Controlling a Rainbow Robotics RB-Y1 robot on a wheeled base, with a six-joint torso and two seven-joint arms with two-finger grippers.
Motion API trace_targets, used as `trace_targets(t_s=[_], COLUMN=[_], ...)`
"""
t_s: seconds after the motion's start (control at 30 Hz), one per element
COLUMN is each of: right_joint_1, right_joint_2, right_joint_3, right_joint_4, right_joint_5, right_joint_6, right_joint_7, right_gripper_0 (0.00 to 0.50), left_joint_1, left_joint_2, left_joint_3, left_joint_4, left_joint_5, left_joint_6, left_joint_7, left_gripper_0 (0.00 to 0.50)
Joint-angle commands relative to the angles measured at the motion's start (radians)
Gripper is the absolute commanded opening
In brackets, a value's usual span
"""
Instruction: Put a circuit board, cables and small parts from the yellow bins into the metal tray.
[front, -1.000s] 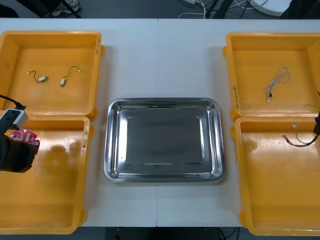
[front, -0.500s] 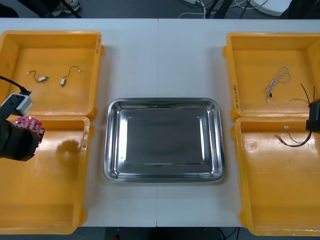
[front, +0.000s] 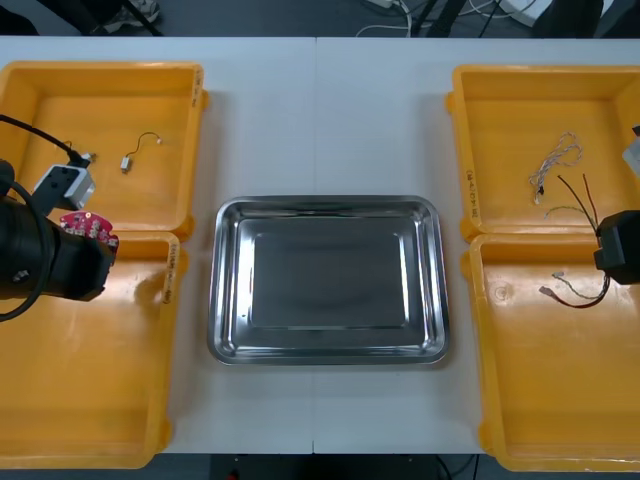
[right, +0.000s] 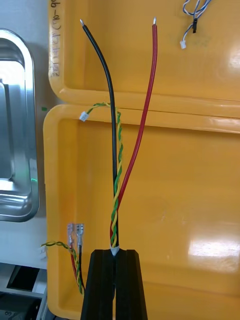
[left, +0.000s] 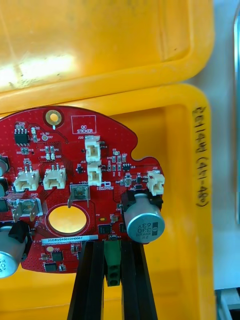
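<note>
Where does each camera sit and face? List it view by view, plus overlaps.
Front view: overhead, steeply down onto metal tray and yellow bins; left pincer and right pincer at the sides.
Left wrist view: on that wrist, along the left pincer, shut on the red circuit board.
Right wrist view: on that wrist, along the right pincer, shut on the cables.
Shared: front and left wrist views show that board.

The round red circuit board (left: 65, 150) is held over the near left yellow bin (front: 90, 400). Black, red and yellow-green cables (right: 116, 210) are pinched over the two right bins (front: 560, 400). The shiny metal tray (front: 327, 204) lies between.
</note>
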Motion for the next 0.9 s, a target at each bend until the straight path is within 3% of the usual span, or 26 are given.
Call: trace_targets(t_s=[0.03, 0.4, 0.9], right_joint_1=[-0.053, -0.095, -0.124], right_joint_2=[-0.041, -0.035, -0.035], right_joint_3=[0.049, 0.123, 0.232], right_joint_4=[-0.031, -0.063, -0.110], right_joint_5=[-0.016, -0.038, -0.007], right_joint_6=[0.005, 0.005, 0.005], right_joint_7=[0.034, 0.034, 0.034], right_gripper_0=[0.000, 0.000, 0.000], left_joint_1=[-0.077, -0.155, -0.263], left_joint_2=[0.021, -0.018, -0.097], left_joint_3=[-0.073, -0.200, -0.397], left_joint_4=[-0.043, -0.058, -0.052], left_joint_5=[-0.013, -0.025, -0.064], left_joint_6=[0.008, 0.008, 0.008], left_joint_7=[0.164, 0.285, 0.419], left_gripper_0=[0.000, 0.000, 0.000])
